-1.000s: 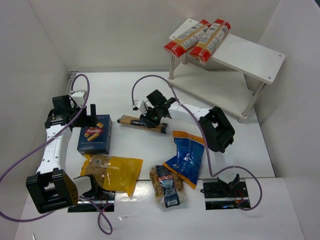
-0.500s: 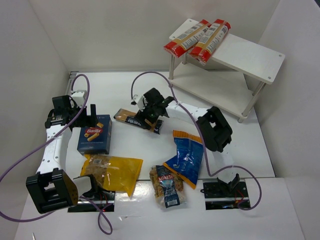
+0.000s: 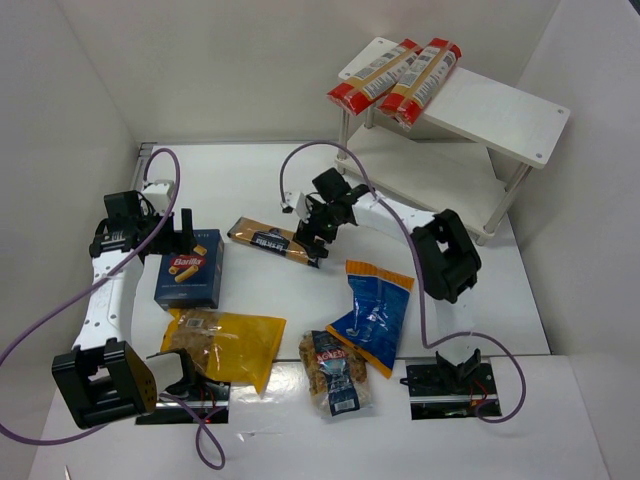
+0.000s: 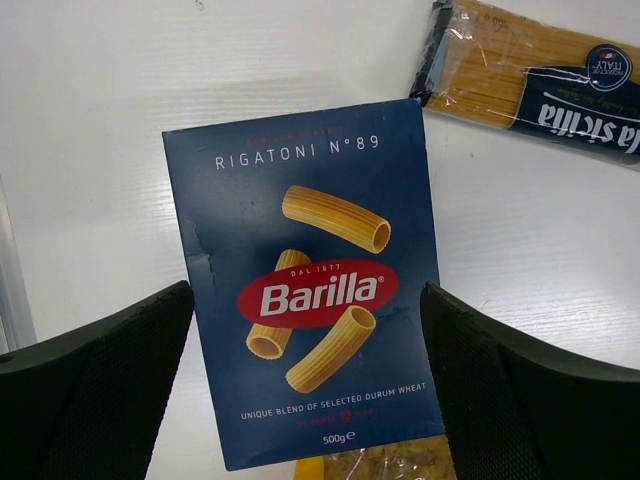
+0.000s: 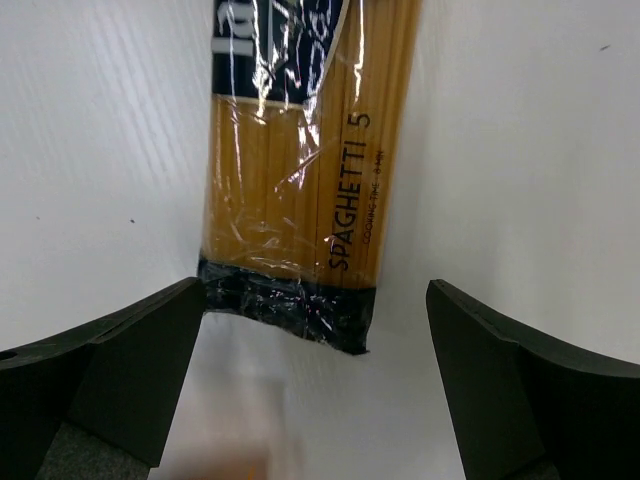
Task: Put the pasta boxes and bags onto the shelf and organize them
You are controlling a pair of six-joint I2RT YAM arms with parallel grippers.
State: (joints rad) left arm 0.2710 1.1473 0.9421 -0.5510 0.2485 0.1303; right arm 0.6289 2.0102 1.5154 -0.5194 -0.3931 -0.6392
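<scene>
Spaghetti pack (image 5: 300, 170) shows tan strands, navy end.

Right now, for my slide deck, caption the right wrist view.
Open right gripper flanking the dark end of a spaghetti pack on the white table.

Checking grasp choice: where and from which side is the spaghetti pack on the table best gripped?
Across its narrow width near mid-length, from straight above. The spaghetti pack lies flat, long and slim, so open jaws can straddle it; a grip at the dark end, where the open right gripper hovers, would likely let it droop.
</scene>
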